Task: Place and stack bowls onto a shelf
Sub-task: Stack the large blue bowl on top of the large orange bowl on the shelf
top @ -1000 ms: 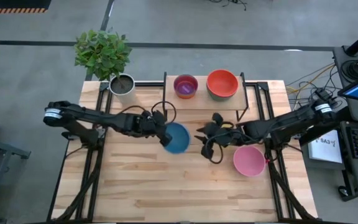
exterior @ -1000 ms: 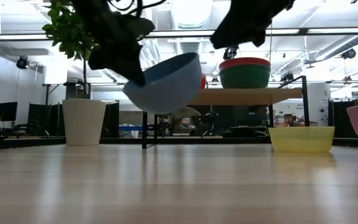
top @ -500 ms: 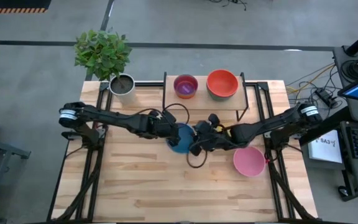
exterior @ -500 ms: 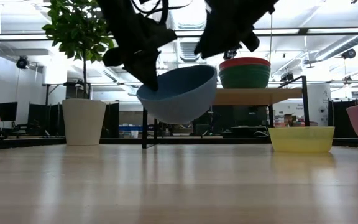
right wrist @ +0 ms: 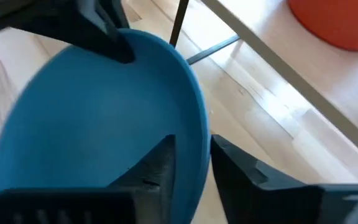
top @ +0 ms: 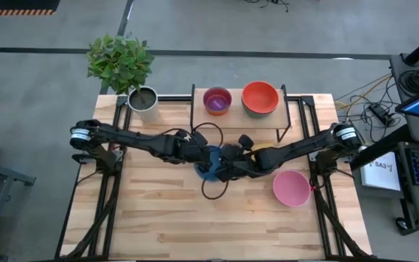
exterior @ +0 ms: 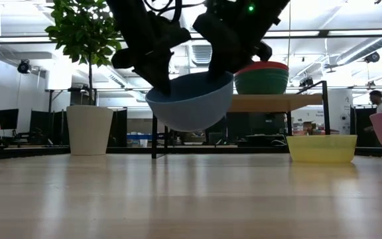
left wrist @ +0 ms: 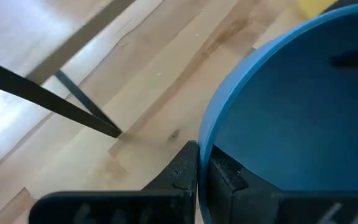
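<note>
The blue bowl point(exterior: 191, 101) hangs above the table in front of the shelf point(top: 235, 121). In the high view it point(top: 208, 172) is mostly hidden under both grippers. My left gripper point(left wrist: 199, 163) is shut on its left rim. My right gripper point(right wrist: 192, 144) is open at the right rim, one finger inside the bowl and one outside. Whether they touch the rim I cannot tell. A purple bowl point(top: 217, 100) and a red bowl point(top: 260, 97) stand on the shelf, the red one nested in a teal bowl point(exterior: 261, 82). My left gripper pinches the blue bowl's rim point(left wrist: 205, 134) on its left side, one finger inside the bowl point(left wrist: 227, 177) and one outside point(left wrist: 184, 169). The fingers come slanting down from the table's left. The bowl is lifted clear of the table, mouth up but tilted.
A pink bowl point(top: 292, 188) stands on the table at the right, and a yellow bowl point(exterior: 321, 147) stands by the shelf's right legs. A grey plant pot point(top: 143, 100) stands at the far left corner. The near half of the table holds nothing but part of the pink bowl.
My right gripper has gone toward the table's left, up to the blue bowl, and its fingers now straddle the right rim. My left gripper has carried the bowl a little toward the right and tipped it slightly toward level.
</note>
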`<state>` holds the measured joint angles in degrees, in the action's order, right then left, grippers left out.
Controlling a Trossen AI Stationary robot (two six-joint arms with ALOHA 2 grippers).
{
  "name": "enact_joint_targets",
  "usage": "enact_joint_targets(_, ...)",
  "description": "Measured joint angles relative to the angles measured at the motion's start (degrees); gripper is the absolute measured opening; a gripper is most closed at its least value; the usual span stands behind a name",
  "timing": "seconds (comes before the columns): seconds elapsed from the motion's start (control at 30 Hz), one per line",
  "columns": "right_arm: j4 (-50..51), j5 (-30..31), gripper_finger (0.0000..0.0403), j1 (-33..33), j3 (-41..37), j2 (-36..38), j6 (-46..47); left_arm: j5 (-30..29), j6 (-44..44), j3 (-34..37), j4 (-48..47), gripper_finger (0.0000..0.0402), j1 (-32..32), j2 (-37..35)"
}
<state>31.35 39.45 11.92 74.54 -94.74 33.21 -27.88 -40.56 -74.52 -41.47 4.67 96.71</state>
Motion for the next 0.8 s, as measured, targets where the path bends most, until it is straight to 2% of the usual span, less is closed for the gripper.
enact_joint_targets(0.17,0.6,0.2,0.0021,-0.4,0.0,0.0,0.0,0.3,0.2,0.0,0.2,0.0,0.6,0.0)
enact_joint_targets(0.37,0.8,0.0,0.0012,-0.3,0.0,0.1,-0.1,0.3,2.1,-0.4,0.4,0.0009,1.0,-0.2)
enact_joint_targets(0.8,3.5,-5.8,0.001,-0.2,0.0,1.2,-1.2,3.3,12.1,-0.5,3.9,0.0163,1.0,-2.3)
